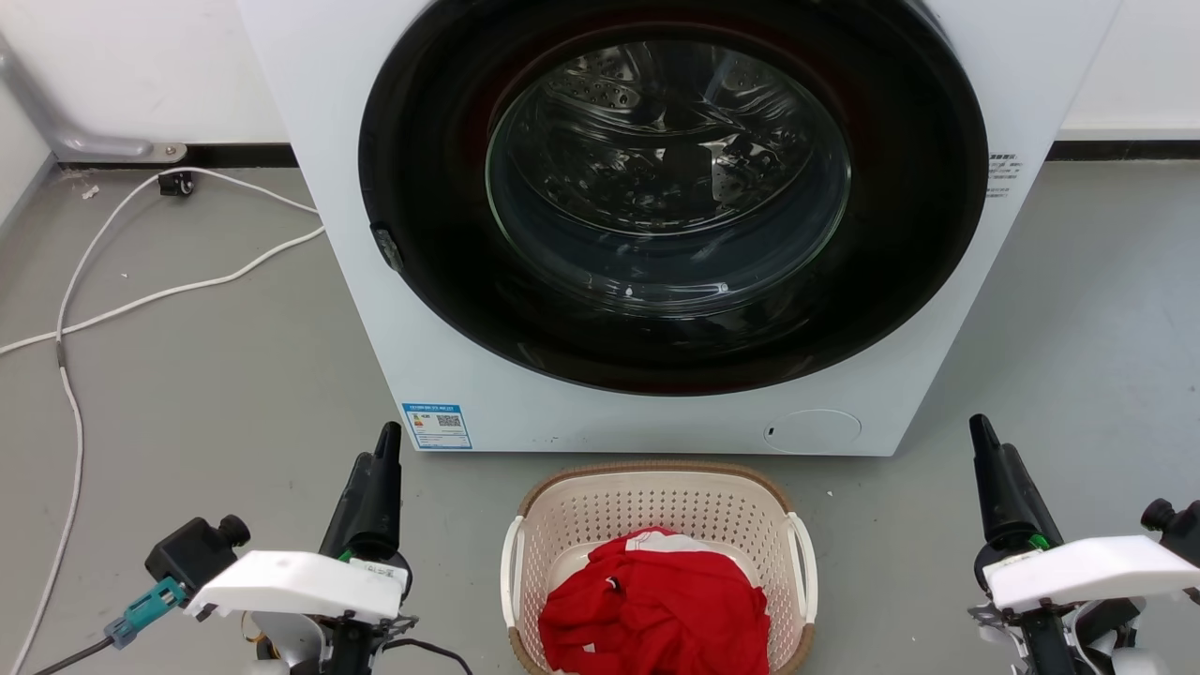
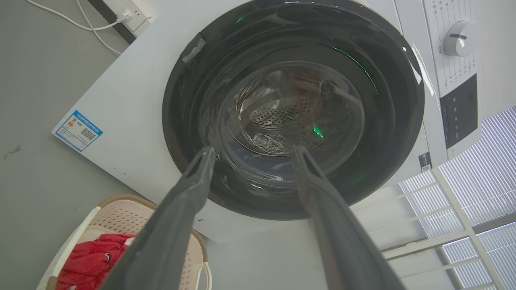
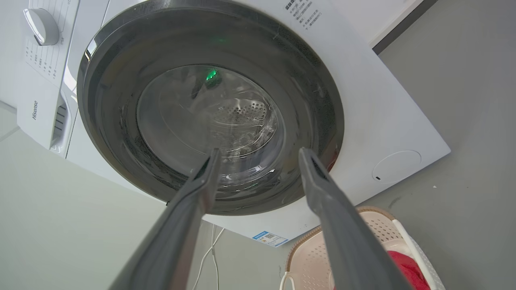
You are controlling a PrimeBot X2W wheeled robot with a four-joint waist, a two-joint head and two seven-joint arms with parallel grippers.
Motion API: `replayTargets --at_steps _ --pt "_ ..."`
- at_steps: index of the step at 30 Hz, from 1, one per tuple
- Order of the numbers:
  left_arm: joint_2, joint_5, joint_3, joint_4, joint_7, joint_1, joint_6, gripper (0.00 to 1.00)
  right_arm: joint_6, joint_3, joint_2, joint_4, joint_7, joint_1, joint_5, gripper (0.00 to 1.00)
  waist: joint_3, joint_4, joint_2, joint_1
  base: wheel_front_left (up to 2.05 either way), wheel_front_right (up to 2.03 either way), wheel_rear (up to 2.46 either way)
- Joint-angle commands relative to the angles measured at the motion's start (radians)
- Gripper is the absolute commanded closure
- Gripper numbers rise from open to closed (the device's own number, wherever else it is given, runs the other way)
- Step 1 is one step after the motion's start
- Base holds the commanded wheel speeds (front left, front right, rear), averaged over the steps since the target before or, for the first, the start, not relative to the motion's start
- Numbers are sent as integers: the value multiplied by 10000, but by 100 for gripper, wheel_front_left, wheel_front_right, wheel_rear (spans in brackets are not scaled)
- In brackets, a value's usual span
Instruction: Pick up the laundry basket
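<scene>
Laundry basket seemingly untouched; both end effectors parted.

At bottom centre we see the laundry basket holding red cloth, just below the white washer.

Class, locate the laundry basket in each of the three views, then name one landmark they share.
Head view: laundry basket at bottom centre, before the washer.
Left wrist view: bottom left corner.
Right wrist view: bottom edge, right of centre.
Shared landmark: the washer's blue label.
</scene>
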Motion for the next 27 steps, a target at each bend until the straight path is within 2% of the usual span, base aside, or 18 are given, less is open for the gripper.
replayTargets --at_steps 1,11,27 --pt "73 550 -63 -179 -120 -168 -16 0 11 21 -9 -155 -83 -56 -549 0 1 -5 0 0 0 0 0" --pt "110 2355 -310 -181 -448 -131 -20 0 13 43 0 -374 -65 28 -2194 0 2 -12 0 0 0 0 0" --pt "120 4443 -642 -78 -924 -122 -26 0 17 110 8 -660 -61 188 -4318 0 24 -11 0 0 0 0 0"
